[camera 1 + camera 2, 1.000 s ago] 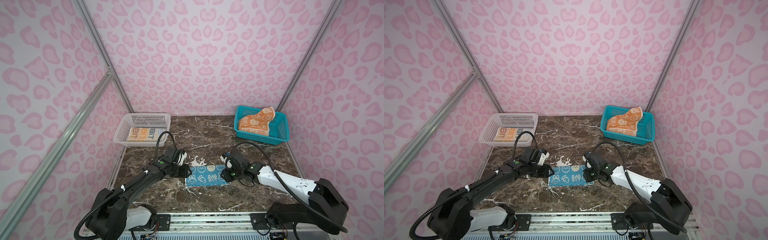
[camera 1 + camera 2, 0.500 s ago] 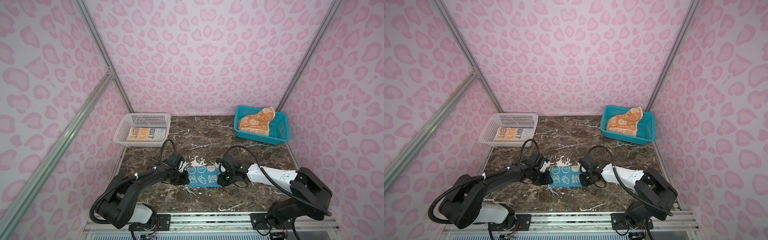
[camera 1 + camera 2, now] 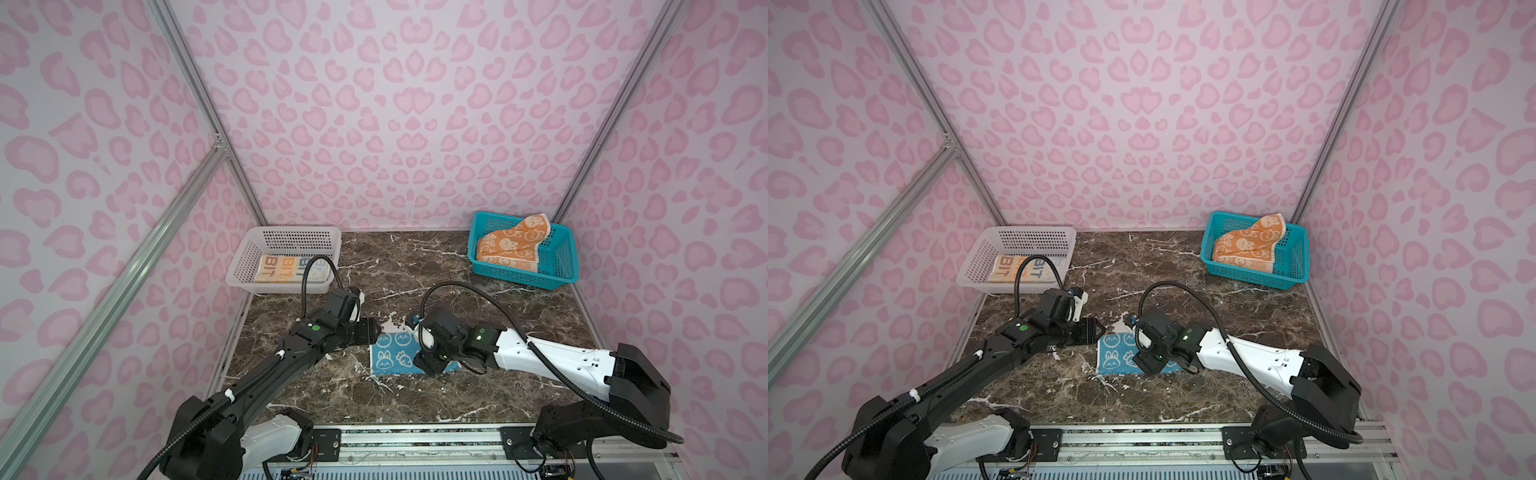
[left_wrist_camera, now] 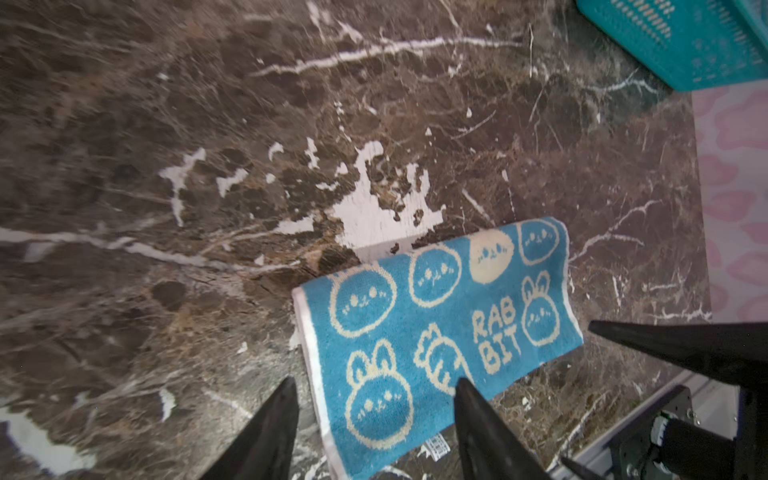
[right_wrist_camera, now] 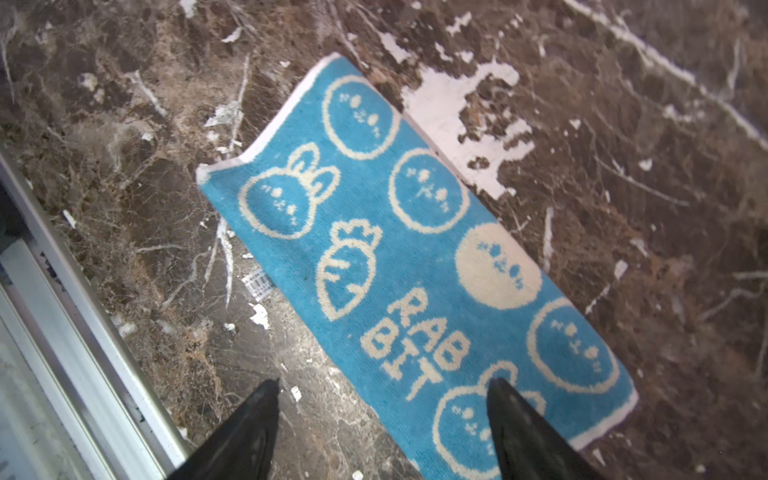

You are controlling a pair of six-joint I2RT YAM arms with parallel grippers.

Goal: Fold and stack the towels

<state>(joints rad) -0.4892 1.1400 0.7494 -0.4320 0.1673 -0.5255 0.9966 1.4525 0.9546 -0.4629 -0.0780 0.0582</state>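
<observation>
Both claws are released. In the left wrist view the left gripper (image 4: 376, 386) stands with its jaws parted and nothing between them. One finger is above the blue towel (image 4: 436, 324) and the other is over bare marble just past its short white-bordered edge. In the right wrist view the right gripper (image 5: 382, 384) is likewise spread and empty, with one finger over the cloth near its opposite short end and the other off its long edge. The blue towel lies flat on the marble table (image 3: 457, 291) as a doubled strip. In both top views its long axis runs along the line joining the two claws, with the left arm at its left end and the right arm over its right half, nearer overall. I judge that a second fold would carry one short end over the other along that axis. Farther out, the cream towel (image 3: 286, 268) rests folded in the white basket (image 3: 291, 230) at the rear on the left. The orange towel (image 3: 511, 243) lies rumpled over the teal basket (image 3: 557, 266) at the rear on the right.
</observation>
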